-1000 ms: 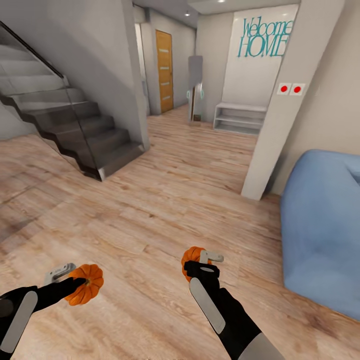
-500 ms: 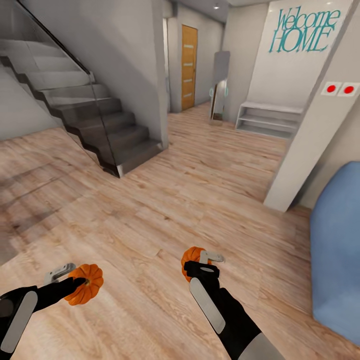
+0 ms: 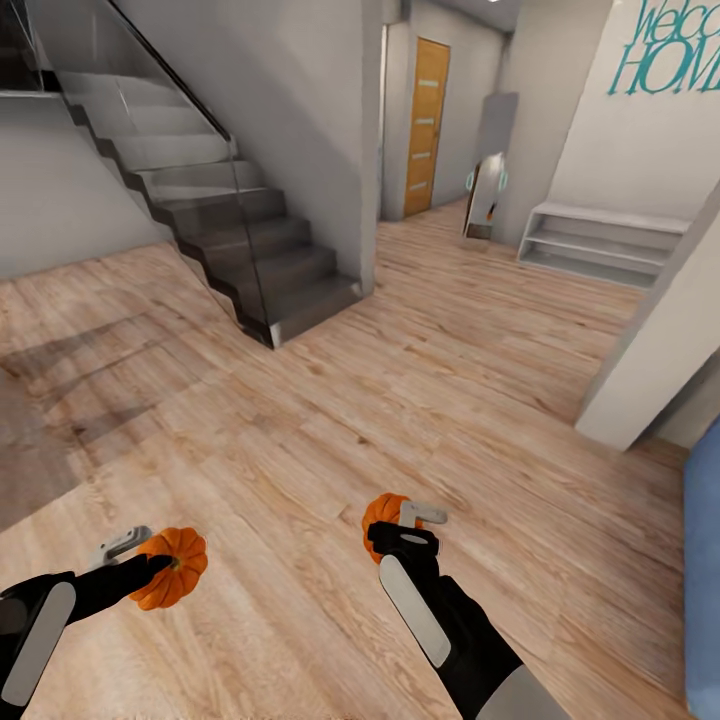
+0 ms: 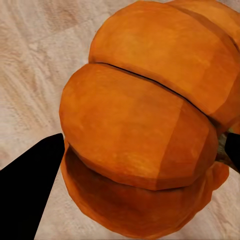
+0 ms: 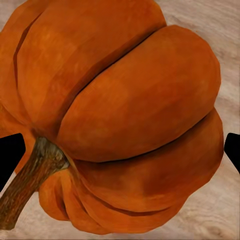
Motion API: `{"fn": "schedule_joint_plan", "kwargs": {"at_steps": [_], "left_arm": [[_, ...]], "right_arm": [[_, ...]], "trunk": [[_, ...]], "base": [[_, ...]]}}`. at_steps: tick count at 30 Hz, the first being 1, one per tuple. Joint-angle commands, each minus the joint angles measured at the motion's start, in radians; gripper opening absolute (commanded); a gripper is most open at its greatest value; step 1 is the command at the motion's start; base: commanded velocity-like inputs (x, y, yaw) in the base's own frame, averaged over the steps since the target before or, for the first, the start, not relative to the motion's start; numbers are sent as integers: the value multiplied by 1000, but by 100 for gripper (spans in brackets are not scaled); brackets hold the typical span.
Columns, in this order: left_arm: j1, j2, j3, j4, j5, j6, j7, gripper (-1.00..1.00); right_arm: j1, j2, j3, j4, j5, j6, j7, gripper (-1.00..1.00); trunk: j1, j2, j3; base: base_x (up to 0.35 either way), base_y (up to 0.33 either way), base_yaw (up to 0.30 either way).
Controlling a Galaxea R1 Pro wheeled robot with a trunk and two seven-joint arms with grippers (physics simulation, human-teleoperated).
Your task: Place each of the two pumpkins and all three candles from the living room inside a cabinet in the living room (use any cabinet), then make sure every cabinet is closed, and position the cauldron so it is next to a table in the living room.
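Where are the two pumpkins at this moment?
In the head view, one pumpkin sits in the left gripper and the other pumpkin in the right gripper, both low above the wood floor.

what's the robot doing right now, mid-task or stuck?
Mid-task, in transit. The left gripper is shut on one pumpkin and the right gripper is shut on the other pumpkin, both held out over the wood floor. Ahead are a staircase, an orange door and a white shelf under wall lettering. The view is on open floor, so neither pumpkin is stowed yet.
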Motion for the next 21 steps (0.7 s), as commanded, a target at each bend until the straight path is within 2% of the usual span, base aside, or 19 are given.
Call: {"fn": "schedule_joint_plan", "kwargs": {"at_steps": [1, 9, 14, 21], "left_arm": [[0, 0, 0, 0, 1, 0, -1, -100], [0, 0, 0, 0, 1, 1, -1, -100], [0, 0, 0, 0, 1, 1, -1, -100], [0, 0, -1, 0, 1, 0, -1, -100]], "right_arm": [[-1, 0, 0, 1, 3, -1, 1, -100], [0, 0, 2, 1, 3, -1, 1, -100], [-1, 0, 24, 2, 4, -1, 1, -100], [-1, 0, 27, 2, 4, -1, 1, -100]], "trunk": [[0, 0, -1], [0, 0, -9], [0, 0, -14], [0, 0, -21]], "base": [[1, 0, 243], [0, 0, 242], [0, 0, 242], [0, 0, 242]]}}
